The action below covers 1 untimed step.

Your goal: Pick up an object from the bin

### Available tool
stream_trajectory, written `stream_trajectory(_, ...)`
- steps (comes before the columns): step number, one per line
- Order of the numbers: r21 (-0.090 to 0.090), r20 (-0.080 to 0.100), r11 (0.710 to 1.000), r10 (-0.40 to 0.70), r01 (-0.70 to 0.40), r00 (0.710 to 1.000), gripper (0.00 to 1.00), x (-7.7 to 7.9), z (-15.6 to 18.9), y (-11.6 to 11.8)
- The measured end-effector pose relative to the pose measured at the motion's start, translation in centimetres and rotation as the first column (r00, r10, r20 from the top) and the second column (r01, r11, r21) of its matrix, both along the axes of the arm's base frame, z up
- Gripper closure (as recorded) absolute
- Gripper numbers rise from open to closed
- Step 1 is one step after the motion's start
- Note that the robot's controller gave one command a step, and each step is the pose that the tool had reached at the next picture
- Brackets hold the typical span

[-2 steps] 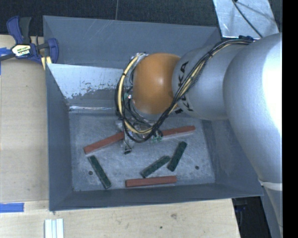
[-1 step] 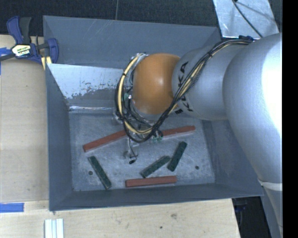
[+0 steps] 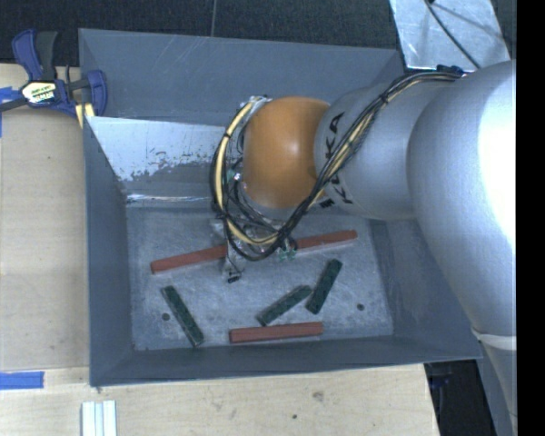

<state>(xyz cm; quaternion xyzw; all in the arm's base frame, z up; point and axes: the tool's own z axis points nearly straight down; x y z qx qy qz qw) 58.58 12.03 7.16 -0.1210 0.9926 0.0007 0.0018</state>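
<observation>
Red-brown stick (image 3: 186, 260), long, flat, across floor of grey bin (image 3: 109, 271), beneath gripper (image 3: 232, 269), claw opening cannot be told, dark green sticks (image 3: 284, 305) and second red stick (image 3: 275, 333) nearby.

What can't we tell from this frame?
1. Camera view: the gripper sits mostly under the orange cover and cables, so whether it touches the upper red stick is hidden.
2. That stick's middle is covered too, so it is unclear whether it is one long stick or two pieces.
3. The arm hides part of the right wall of the bin and part of its floor.
</observation>
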Motion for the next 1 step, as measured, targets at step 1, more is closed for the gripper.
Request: stream_trajectory(1, -0.001, 0.009, 0.994, 0.112, -0.112, 0.994, 1.00, 1.01, 16.26, 0.54)
